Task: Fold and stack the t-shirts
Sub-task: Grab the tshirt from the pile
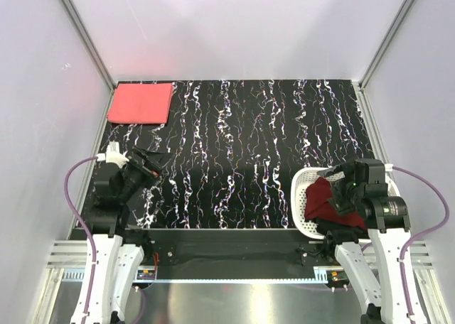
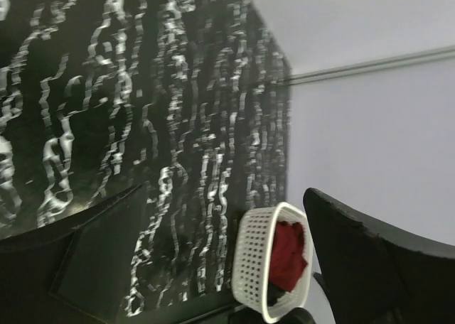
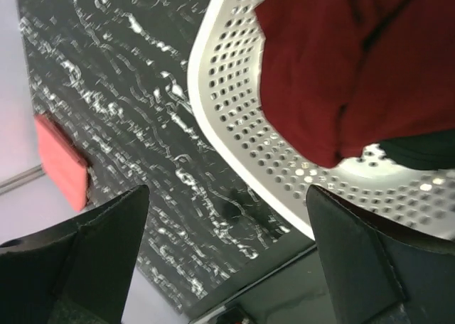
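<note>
A coral pink t-shirt lies folded flat at the far left corner of the table and shows as a small pink block in the right wrist view. A dark maroon t-shirt sits crumpled in the white basket at the near right, over a bit of black t-shirt. My right gripper hovers open above the basket's left rim, close to the maroon cloth and holding nothing. My left gripper is open and empty over the near left of the table, pointing toward the basket.
White walls with metal corner posts enclose the black marbled table on three sides. A black strip runs along the near edge between the two arm bases. Purple cables loop beside each arm.
</note>
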You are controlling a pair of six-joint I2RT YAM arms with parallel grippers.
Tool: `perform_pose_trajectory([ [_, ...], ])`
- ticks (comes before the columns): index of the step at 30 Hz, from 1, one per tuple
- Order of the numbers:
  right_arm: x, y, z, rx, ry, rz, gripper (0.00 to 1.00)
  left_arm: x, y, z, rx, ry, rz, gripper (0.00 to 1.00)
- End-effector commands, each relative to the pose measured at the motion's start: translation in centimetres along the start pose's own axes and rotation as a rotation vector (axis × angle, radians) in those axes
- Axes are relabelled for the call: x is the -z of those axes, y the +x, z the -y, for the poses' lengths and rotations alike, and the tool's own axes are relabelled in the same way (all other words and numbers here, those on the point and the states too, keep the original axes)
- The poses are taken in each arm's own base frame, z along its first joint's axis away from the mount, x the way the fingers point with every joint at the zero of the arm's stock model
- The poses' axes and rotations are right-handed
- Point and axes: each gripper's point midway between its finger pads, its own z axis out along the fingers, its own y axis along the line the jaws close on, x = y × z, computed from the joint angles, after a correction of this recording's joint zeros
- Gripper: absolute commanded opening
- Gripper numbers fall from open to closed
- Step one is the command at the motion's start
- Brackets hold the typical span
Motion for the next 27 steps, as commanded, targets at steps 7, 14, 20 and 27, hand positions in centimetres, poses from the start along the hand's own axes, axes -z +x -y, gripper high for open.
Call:
perform_pose_trajectory([
  [7,4.8,-2.5,-0.9,0.193,0.005,0.096,1.0,1.9,-2.9,-3.2,-0.106,-0.383,0.028,0.99],
  [14,2.1,-1.7,3.2,0.208,0.254,0.024,0.85,2.6,-4.0,-3.9,-0.085,-0.496,0.056,0.99],
  [20,-2.1,-0.5,4.6,0.269,0.422,-0.118,0.85,3.5,-3.5,-1.4,-0.179,-0.445,-0.049,0.99],
  [27,-7.8,-1.3,4.5,0.257,0.483,-0.094,0.76,3.3,-1.0,-0.2,-0.223,-0.38,-0.258,0.99],
])
